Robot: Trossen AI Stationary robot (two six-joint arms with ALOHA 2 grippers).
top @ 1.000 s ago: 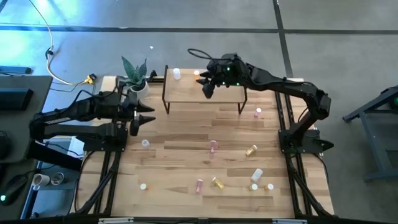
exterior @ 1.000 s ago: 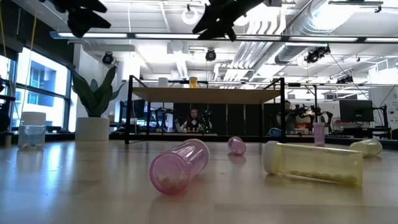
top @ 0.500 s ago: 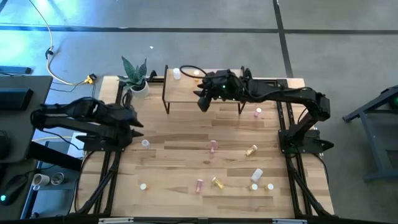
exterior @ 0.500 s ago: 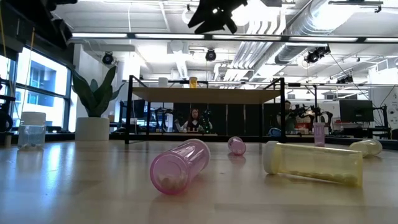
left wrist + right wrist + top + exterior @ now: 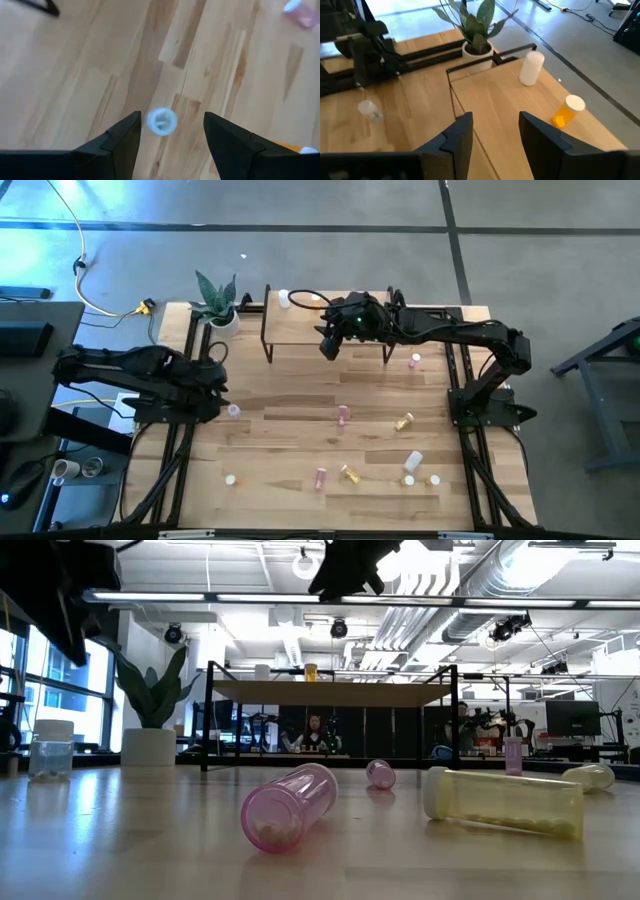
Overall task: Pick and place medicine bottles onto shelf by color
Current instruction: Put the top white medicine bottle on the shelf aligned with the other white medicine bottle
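shelf (image 5: 300,325): far side of bench (image 5: 290,430), white bottle (image 5: 531,68) and orange bottle (image 5: 566,112) standing on it | clear bottle (image 5: 161,121): upright on bench, near side of shelf, left gripper (image 5: 169,134) over it, jaws apart either side | right gripper (image 5: 495,131): above shelf, jaws apart, empty

Grey floor (image 5: 520,240); white ceiling ducts (image 5: 470,590); left-side windows (image 5: 65,675).

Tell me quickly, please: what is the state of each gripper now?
Left gripper: open, empty, above an upright white bottle on the table.
Right gripper: open, empty, over the shelf.
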